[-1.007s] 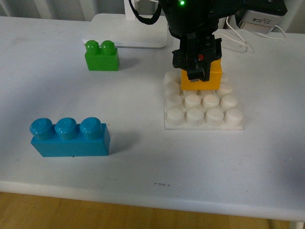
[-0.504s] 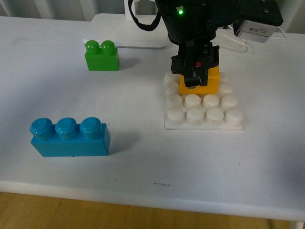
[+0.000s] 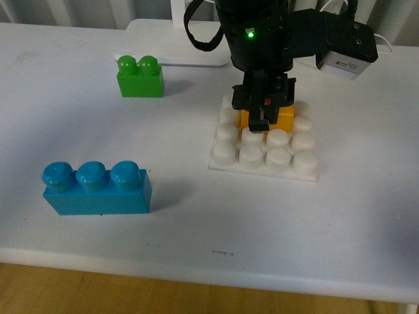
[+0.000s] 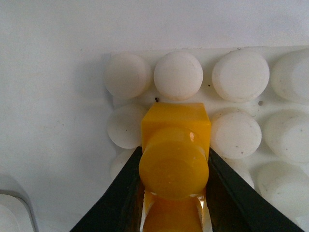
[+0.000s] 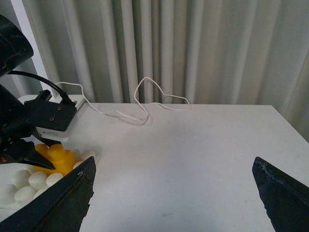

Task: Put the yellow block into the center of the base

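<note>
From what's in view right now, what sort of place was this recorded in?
Probably an indoor robot test bench: a plain white table, grey curtains behind it, a blue brick and a green brick set out, with the left gripper holding the yellow block on the studded base.

No legible text — print on white box (image 3: 345, 64) too small.

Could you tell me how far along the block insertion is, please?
Done: the yellow block is picked up and down on the base, inside its edge row. In hand: the left gripper clamps its sides with its fingers. Left: I cannot tell whether it is fully seated; likely press, then release. The right gripper hangs open, idle.
</note>
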You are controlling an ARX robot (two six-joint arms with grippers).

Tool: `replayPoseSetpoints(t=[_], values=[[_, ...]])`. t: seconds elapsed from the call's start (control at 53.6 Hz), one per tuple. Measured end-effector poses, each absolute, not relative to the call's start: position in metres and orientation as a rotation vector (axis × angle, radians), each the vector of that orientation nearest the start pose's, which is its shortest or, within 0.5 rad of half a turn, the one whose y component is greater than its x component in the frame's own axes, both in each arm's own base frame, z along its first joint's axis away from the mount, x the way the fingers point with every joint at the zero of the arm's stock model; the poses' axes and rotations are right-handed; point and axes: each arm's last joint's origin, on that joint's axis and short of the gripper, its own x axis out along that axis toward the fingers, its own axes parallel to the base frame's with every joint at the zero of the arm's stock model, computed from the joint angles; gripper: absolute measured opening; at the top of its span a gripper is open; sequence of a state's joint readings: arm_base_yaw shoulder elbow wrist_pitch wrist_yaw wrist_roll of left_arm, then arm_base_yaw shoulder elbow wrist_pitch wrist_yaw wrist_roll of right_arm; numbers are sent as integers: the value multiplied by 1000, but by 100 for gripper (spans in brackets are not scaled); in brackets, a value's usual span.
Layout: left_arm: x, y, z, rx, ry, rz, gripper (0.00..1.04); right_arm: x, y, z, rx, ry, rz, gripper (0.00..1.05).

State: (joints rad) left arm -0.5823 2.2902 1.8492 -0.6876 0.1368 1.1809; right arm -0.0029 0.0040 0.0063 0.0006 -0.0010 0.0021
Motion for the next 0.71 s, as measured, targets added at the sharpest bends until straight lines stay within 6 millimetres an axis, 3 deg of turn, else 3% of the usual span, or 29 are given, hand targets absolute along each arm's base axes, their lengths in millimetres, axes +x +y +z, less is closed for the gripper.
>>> replayPoseSetpoints(t=[0.709], values=[[397, -272, 150, 1291, 642, -1253, 31, 98, 0, 165, 2, -3, -2, 95]])
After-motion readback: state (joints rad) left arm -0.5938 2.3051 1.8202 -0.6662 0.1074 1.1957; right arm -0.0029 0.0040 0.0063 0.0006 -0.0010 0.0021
